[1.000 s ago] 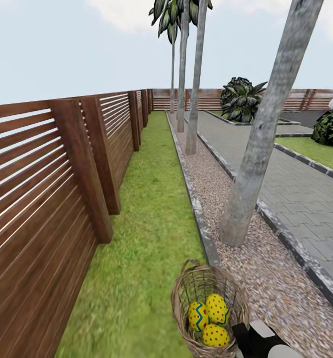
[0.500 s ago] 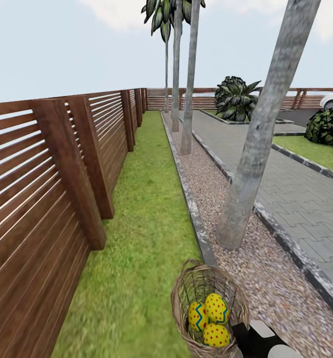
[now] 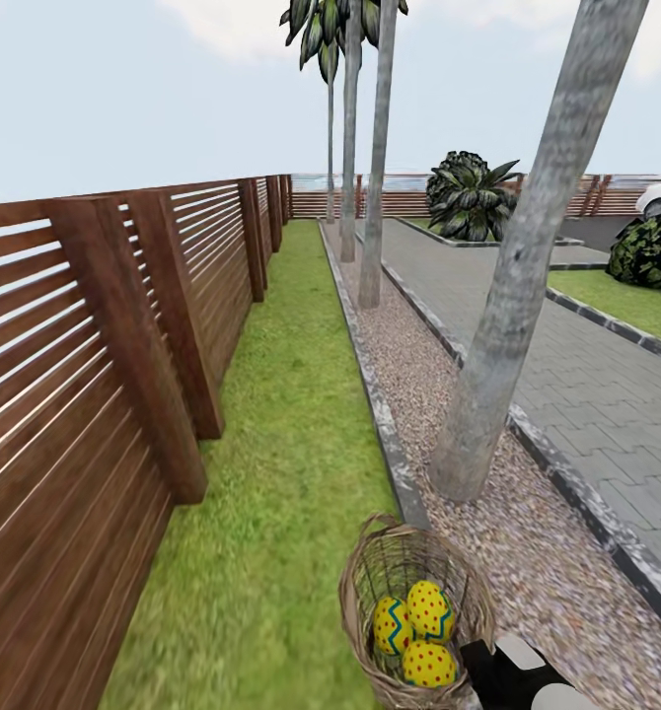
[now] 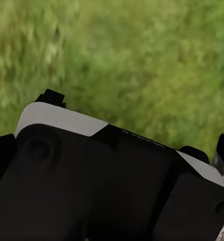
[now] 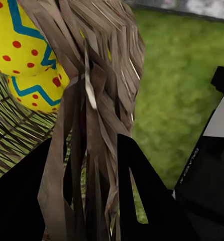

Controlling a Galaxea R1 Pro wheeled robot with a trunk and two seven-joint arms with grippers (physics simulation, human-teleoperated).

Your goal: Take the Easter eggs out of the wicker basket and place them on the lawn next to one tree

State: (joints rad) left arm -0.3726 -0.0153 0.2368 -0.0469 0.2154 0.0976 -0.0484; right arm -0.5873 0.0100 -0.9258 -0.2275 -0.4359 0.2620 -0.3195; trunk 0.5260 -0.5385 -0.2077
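Observation:
The wicker basket hangs at the lower middle of the head view, over the lawn beside the grey kerb. Three Easter eggs lie inside it, yellow with red dots and blue zigzags. My right gripper is at the basket's near right rim. In the right wrist view my right gripper is shut on the wicker rim, with two of the eggs close behind. A thick grey tree rises from the gravel just beyond the basket. My left gripper shows dark fingers at both picture edges, open over grass.
A brown slatted fence borders the lawn strip on the left. A stone kerb separates grass from the pebble gravel, with grey paving beyond. More grey trunks stand farther along. A black and white robot part lies below the left wrist.
The whole view has shifted a little, with fence and far trunks sliding left. Basket, eggs and right gripper keep the same place in the picture.

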